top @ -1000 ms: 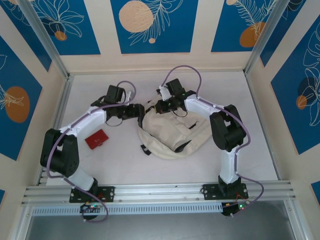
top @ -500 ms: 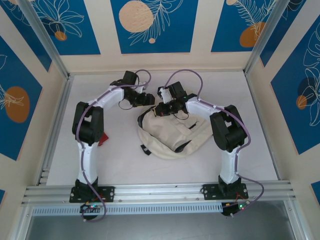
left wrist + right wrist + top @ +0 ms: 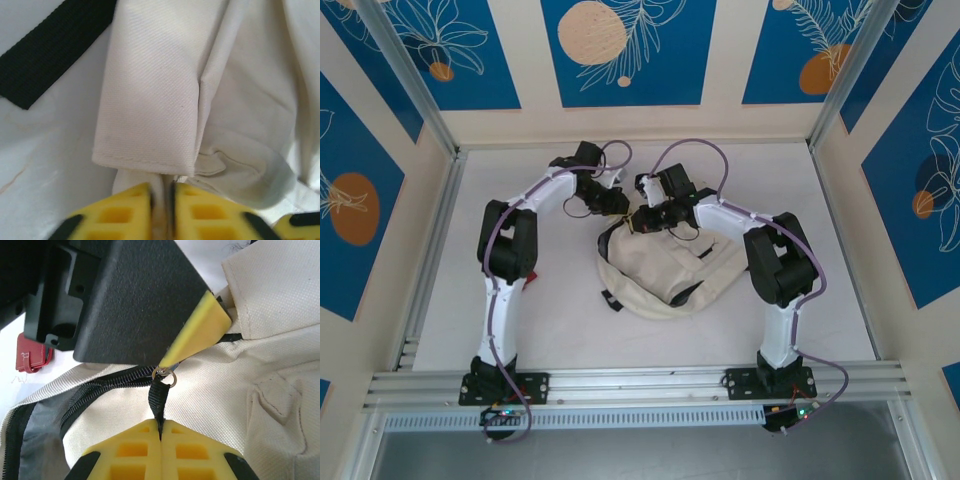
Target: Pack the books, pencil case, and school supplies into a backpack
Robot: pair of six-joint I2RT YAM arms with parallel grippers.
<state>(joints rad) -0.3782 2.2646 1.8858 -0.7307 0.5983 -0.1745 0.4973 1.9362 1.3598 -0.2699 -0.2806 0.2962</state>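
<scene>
Right gripper (image 3: 161,432) pinching black webbing zipper pull (image 3: 159,397) of cream-beige canvas backpack (image 3: 665,268) at its far edge, left gripper (image 3: 161,200) pressed together, apparently nipping a cream fabric fold (image 3: 150,125).

Over the far-left corner of the backpack (image 3: 665,270), the left claw (image 3: 161,202) pinching canvas and the right claw (image 3: 160,432) clamping the zipper pull (image 3: 159,395) nearly touch, leaving no gap. A small red thing (image 3: 30,354) lies by the left arm's elbow. The worktop (image 3: 650,335) on the backpack's near side is bare.
</scene>
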